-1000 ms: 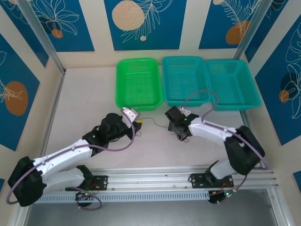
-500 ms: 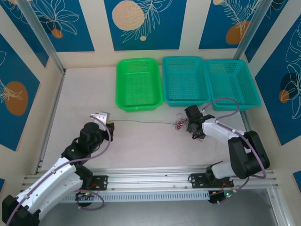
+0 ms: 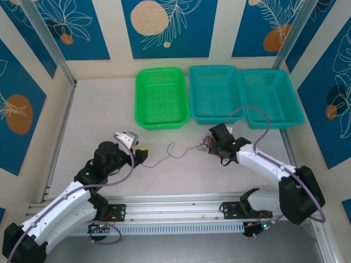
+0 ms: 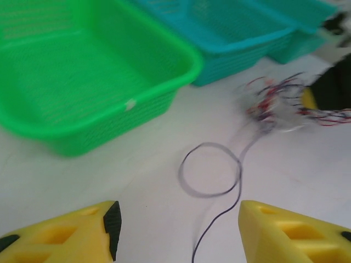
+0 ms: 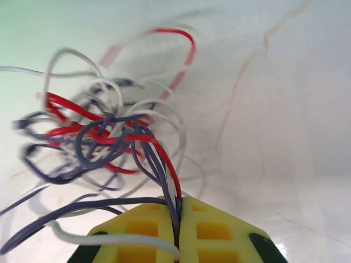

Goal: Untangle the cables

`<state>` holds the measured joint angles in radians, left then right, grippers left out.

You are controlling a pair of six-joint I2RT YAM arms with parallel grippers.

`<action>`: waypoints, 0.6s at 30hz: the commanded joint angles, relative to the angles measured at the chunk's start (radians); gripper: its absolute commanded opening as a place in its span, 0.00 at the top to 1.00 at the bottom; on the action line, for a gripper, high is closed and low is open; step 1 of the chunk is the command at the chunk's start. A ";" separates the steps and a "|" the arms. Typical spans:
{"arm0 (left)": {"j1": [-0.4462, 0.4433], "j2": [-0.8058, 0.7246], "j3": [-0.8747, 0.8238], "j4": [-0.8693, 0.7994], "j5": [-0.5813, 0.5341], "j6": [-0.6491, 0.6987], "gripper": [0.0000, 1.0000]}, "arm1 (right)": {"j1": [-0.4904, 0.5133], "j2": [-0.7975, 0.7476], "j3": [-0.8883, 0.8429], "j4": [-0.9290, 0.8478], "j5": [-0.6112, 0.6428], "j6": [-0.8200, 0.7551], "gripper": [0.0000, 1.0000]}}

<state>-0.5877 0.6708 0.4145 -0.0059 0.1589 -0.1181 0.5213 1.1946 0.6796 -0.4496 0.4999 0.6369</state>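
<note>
Slack now, the thin dark wire point(image 4: 239, 172) that was pulled straight between the two arms half a second ago lies on the table, curled into one round loop. The left gripper point(image 4: 178, 224) has let it go: its blocky yellow plastic fingers stand spread, and the wire's tail runs into the gap between them without touching either. The right gripper point(image 5: 178, 219) has closed, and its ribbed yellow fingers are pressed together, pinching several strands of the cables point(image 5: 104, 137), a loose knot of fine, glossy red, whitish and purple-blue wires that arches up in front of it. In the top view this knot point(image 3: 205, 144) lies on the table just before the right gripper point(image 3: 211, 145), in front of the middle basket, and the dark wire leads from it toward the left gripper point(image 3: 143, 149).

Three rectangular plastic mesh baskets stand side by side along the far wall: a bright green basket point(image 3: 137, 104), then two teal baskets point(image 3: 192, 93) point(image 3: 296, 104), rims touching. Their perforated floors are in plain sight, and the cables lie outside them.

The matte whitish table point(image 3: 98, 120) offers a broad stretch left of the green basket. A ridged aluminium rail point(image 3: 181, 205) borders the near edge.
</note>
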 commanded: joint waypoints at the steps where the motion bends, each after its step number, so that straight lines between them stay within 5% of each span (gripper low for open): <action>1: -0.052 0.044 0.067 0.117 0.241 0.139 0.38 | 0.014 -0.114 0.030 -0.013 -0.055 -0.129 1.00; 8: -0.220 0.333 0.214 0.152 0.322 0.335 0.29 | 0.023 -0.317 0.043 -0.028 -0.201 -0.180 1.00; 18: -0.298 0.674 0.300 0.353 0.134 0.330 0.14 | 0.040 -0.424 0.116 -0.080 -0.341 -0.183 1.00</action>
<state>-0.8803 1.3148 0.6693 0.2539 0.3435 0.1940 0.5510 0.7944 0.7563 -0.5106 0.2443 0.4728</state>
